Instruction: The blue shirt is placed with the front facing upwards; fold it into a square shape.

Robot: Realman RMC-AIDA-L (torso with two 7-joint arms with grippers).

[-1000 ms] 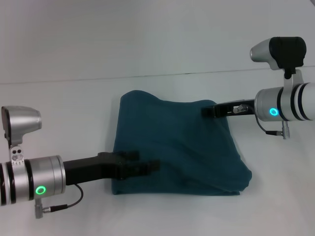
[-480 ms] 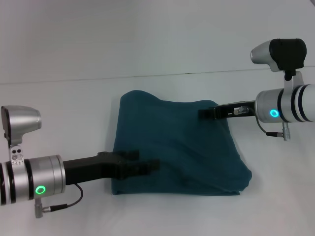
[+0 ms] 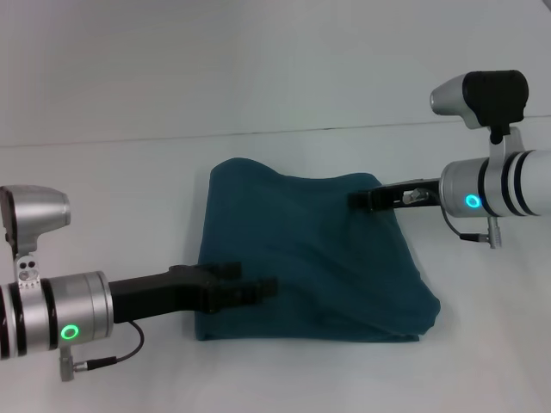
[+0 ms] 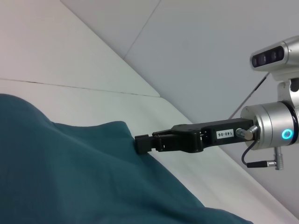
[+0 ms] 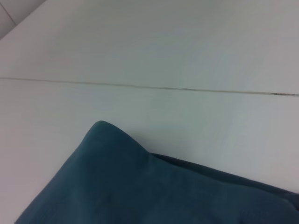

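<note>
The blue shirt point(image 3: 310, 258) lies mid-counter, already a rough square. The left gripper point(image 3: 258, 290), at seven o'clock, and the right gripper point(image 3: 357, 199), at two o'clock, meet its edges; I cannot tell their jaws' state. Next, probably close the right gripper on the shirt's corner.

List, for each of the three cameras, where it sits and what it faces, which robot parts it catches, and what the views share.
Head view: on the robot's head, looking forward and down at the blue shirt on the white table; shows left gripper and right gripper, both at the shirt.
Left wrist view: on the left arm, facing across the shirt toward the right gripper; none of its own arm visible.
Right wrist view: on the right arm, facing the shirt's far edge and table; no robot parts.
Shared: all three show the shirt.
</note>
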